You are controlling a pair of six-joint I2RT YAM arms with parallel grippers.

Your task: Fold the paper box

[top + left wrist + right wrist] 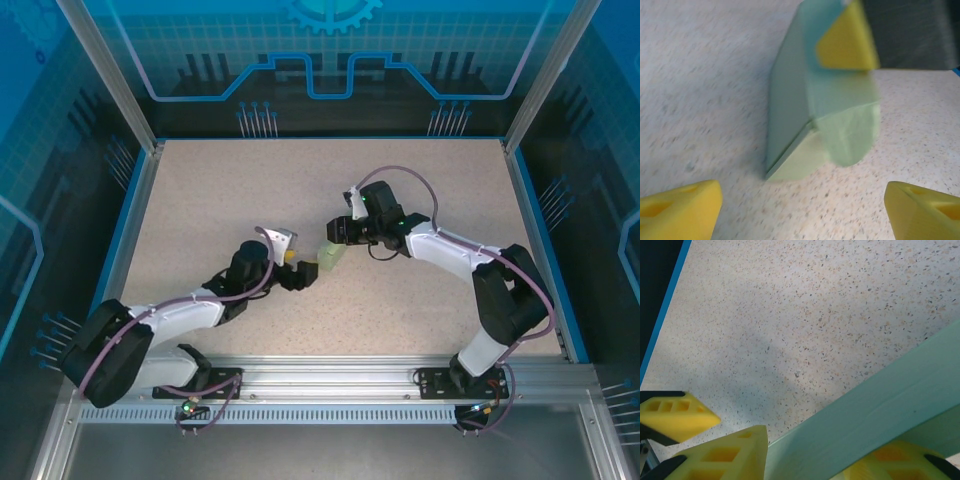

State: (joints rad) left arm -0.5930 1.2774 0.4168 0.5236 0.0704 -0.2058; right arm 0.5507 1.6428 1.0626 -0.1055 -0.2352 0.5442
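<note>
Two yellow plastic fingertips (680,212) of the left gripper (800,215) sit at the bottom corners of the left wrist view. They are wedge-shaped and hollow-cored, and their jaws stand wide open with nothing between them but bare speckled surface (705,100). Just ahead is the one paper box (795,100), pale mint-green thin card with a matte face. It is partly folded into a slanted, wedge-like body, and its lower edge hangs clear of the surface. A rounded flap (850,135) hangs loose at its near end, crease lines showing in it.

A third yellow fingertip (847,40) presses on the box's upper part. It belongs to the right gripper (815,460), whose jaws are closed on the card: in the right wrist view a long flat panel runs between its two yellow fingers (735,455). At the left edge of that view is one more yellow wedge (675,415); I cannot tell whose it is.

From above, the two arms meet near the middle of the beige, stone-flecked surface (250,190), with the box between their tips. The left arm (170,320) and right arm (450,250) are white and black, each trailing a purple cable. A metal rail (330,375) carries both bases, and clear blue-printed walls (330,60) close in the sides and back.
</note>
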